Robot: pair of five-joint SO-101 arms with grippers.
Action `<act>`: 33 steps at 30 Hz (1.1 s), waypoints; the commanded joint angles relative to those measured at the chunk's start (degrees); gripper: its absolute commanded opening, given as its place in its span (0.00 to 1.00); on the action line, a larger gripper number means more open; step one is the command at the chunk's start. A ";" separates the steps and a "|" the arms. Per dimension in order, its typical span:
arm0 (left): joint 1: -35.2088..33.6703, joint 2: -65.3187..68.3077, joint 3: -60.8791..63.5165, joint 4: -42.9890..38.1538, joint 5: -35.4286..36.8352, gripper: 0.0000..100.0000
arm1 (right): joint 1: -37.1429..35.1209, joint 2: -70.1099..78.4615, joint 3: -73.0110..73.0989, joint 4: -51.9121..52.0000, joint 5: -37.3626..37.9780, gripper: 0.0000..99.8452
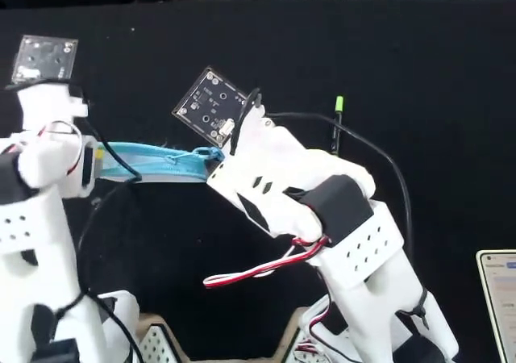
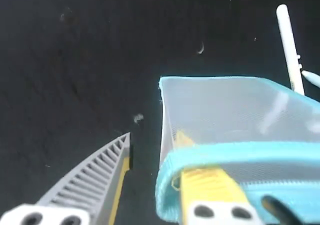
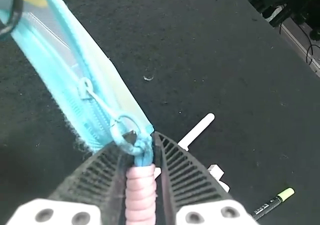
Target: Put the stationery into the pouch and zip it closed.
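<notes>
Held up in the air toward the left edge of the black cloth worktop [image 1: 419, 48], a turquoise mesh zip pouch [image 1: 149, 156] is set with its long axis parallel to the far edge, one end at each arm. A white plastic pen [image 3: 197, 130] and a black marker with a green cap [image 3: 274, 200] are found outside the pouch, on the worktop near its right-arm end. The left claw [image 2: 150, 150] is seen part open, one yellow-padded finger [image 2: 210, 185] inside the pouch, under its turquoise band. The right claw [image 3: 145, 141] is narrowed onto the turquoise pull cord [image 3: 117, 119], so the zip slider [image 3: 87, 87] lies from it toward the left claw, along the pouch's length. The marker's print cannot be read.
</notes>
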 commanded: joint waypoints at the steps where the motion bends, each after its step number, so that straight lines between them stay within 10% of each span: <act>1: -0.66 4.13 -2.68 -1.14 2.55 0.15 | -0.09 0.22 0.04 -0.53 -0.09 0.01; 19: 10.15 -8.53 0.40 0.00 10.55 0.03 | 5.63 -0.22 2.15 2.46 -0.09 0.01; 33: 6.29 -9.05 13.14 -8.18 5.80 0.03 | 10.81 -14.11 10.59 5.98 3.78 0.01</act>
